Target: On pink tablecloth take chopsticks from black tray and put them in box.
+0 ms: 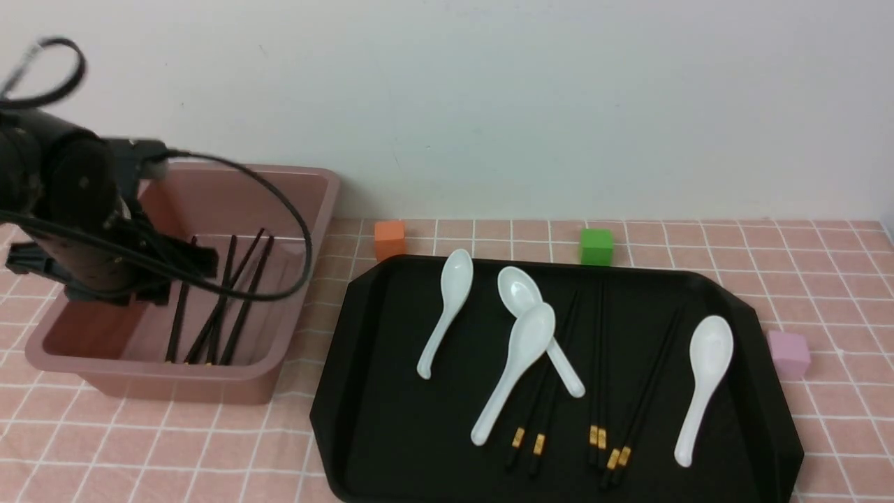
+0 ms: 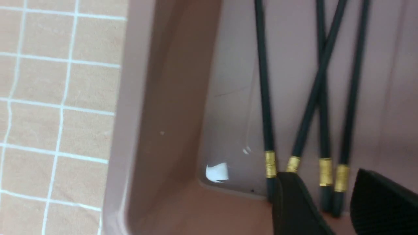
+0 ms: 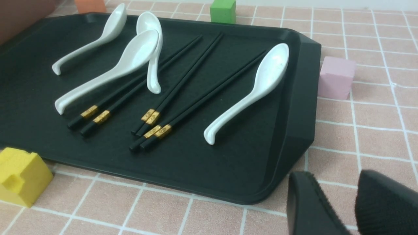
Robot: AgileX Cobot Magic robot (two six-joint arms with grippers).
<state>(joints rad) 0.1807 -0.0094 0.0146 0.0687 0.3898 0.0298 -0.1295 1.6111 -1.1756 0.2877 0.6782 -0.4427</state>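
The pink tablecloth (image 1: 824, 279) carries the black tray (image 1: 391, 405) and the box (image 1: 314, 209). Three pairs of chopsticks (image 1: 597, 370) lie on the tray, gold bands toward me; they also show in the right wrist view (image 3: 183, 81). Several chopsticks (image 1: 223, 300) lean inside the box. My left arm (image 1: 84, 223) hangs over the box. My left gripper (image 2: 326, 182) is open and empty just above the banded ends of those chopsticks (image 2: 266, 98). My right gripper (image 3: 333, 178) is open and empty over the cloth, beside the tray's near right corner (image 3: 287, 156). It is out of the front view.
Several white spoons (image 1: 705, 377) lie on the tray; two cross over one chopstick pair (image 1: 538, 335). An orange cube (image 1: 390, 239) and a green cube (image 1: 596, 246) stand behind the tray, a small pink cube (image 1: 789, 353) at its right. A yellow block (image 3: 19, 174) sits by its front edge.
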